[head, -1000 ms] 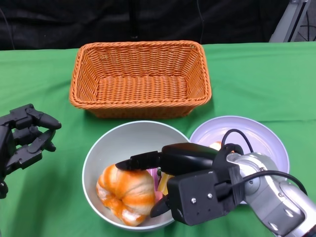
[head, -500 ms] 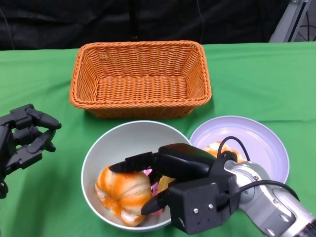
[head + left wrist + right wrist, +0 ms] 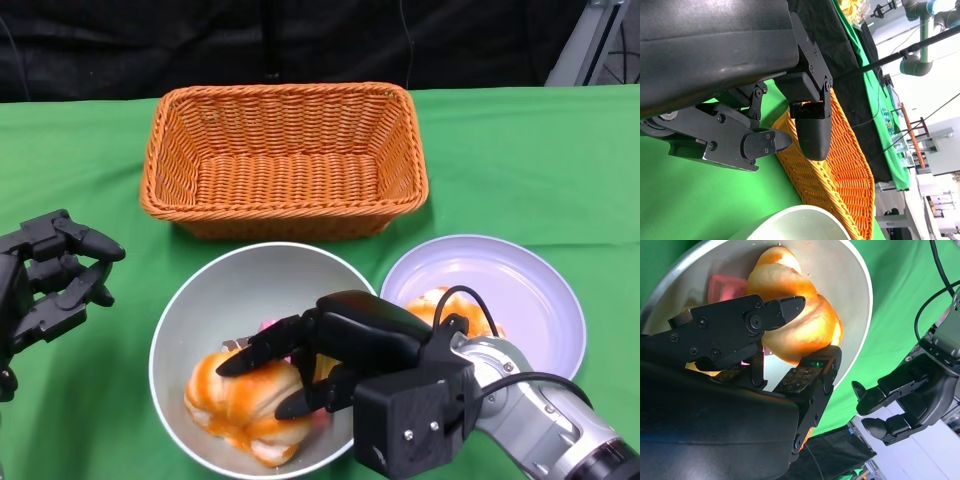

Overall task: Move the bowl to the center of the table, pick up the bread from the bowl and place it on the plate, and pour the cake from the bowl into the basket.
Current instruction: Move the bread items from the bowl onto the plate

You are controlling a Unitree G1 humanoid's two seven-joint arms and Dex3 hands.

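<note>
Head view: right hand reaching into the grey bowl, fingers laid over the orange-glazed bread and starting to close around it, though a firm grip cannot be confirmed here. Pink cake only just peeking out behind the fingers. Bowl sitting near the bench's front middle, just beside the lilac plate, which already carries something orange partly hidden by the wrist. Wicker basket behind the bowl, nothing in it. Left hand idle over the green cloth, fingers nearly closed, holding nothing.

Right wrist view: fingertips pressed on the bread from above, thumb below it; looks like a closing grasp. Cake lying against the bowl wall.

Left wrist view: nearly closed fingers over bare cloth, basket beyond, bowl rim at the edge.

Risks, as a judgement: glossy rounded bread slipping out on the lift; fingers snagging the cake and dragging it out too; bowl shoving against the plate.
</note>
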